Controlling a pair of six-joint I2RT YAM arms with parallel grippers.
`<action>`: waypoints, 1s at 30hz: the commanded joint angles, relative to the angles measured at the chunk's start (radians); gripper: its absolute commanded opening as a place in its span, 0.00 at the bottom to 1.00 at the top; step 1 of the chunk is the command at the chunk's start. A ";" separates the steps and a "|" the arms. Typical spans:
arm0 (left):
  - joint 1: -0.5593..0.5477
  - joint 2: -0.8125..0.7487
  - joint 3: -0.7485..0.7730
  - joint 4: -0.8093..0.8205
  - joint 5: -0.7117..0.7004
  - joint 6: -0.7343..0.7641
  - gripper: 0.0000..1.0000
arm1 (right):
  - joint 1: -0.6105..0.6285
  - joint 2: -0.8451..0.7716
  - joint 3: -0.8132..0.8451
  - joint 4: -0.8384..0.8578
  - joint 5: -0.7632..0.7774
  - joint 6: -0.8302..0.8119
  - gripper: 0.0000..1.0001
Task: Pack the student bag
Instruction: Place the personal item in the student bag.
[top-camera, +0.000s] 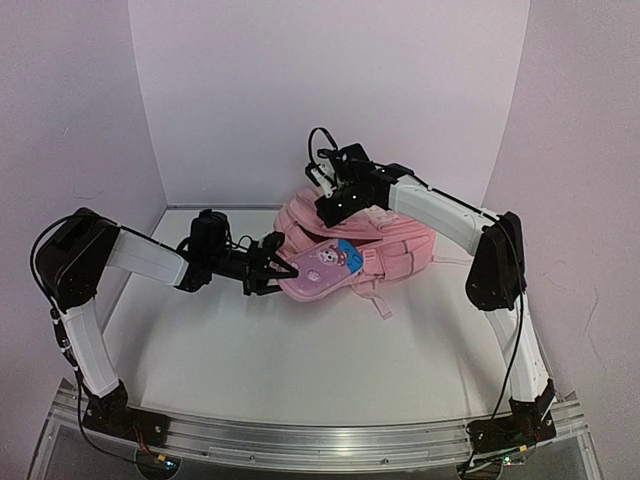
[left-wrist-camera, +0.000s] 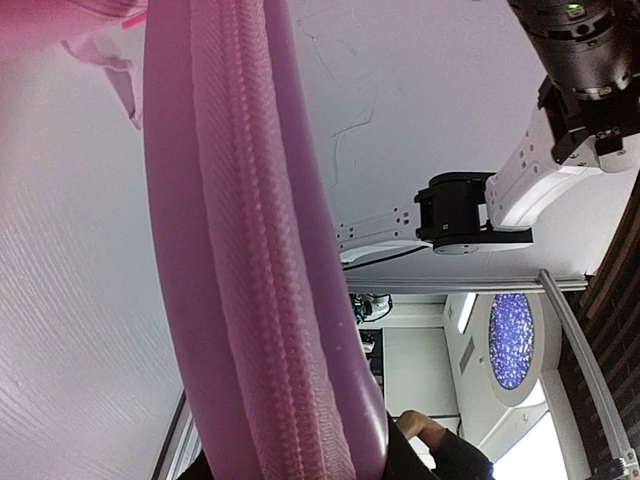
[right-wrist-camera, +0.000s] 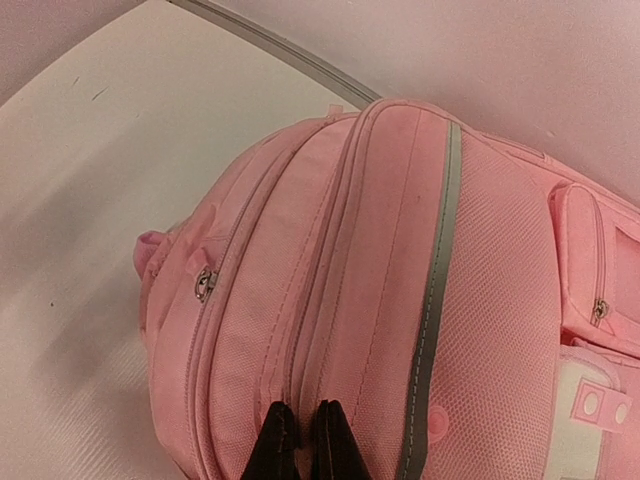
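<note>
The pink backpack (top-camera: 400, 250) lies at the back of the white desk (top-camera: 300, 350), near pale lilac walls (top-camera: 330, 90). The left tool (top-camera: 268, 262) grips a pencil case (top-camera: 325, 268); the right tool (right-wrist-camera: 304, 408) is closed against the backpack.

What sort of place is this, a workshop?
Probably a robotics lab booth: left arm and right arm bolted to a metal rail, a white table boxed by plain walls, a pink student bag to practise on.

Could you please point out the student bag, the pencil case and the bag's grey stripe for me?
student bag (right-wrist-camera: 500, 300): right wrist view, mesh front panel.
pencil case (top-camera: 325, 265): top view, its printed face.
grey stripe (right-wrist-camera: 437, 270): right wrist view, midway along its length.
</note>
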 joint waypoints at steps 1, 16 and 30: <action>0.041 -0.006 0.001 0.246 -0.005 -0.092 0.00 | 0.010 -0.134 0.015 0.102 -0.038 0.022 0.00; 0.118 0.132 0.123 0.229 -0.201 -0.026 0.00 | 0.010 -0.165 -0.023 0.094 -0.147 0.057 0.00; 0.013 0.273 0.344 0.105 -0.630 0.127 0.01 | 0.039 -0.085 0.088 0.102 -0.239 0.235 0.00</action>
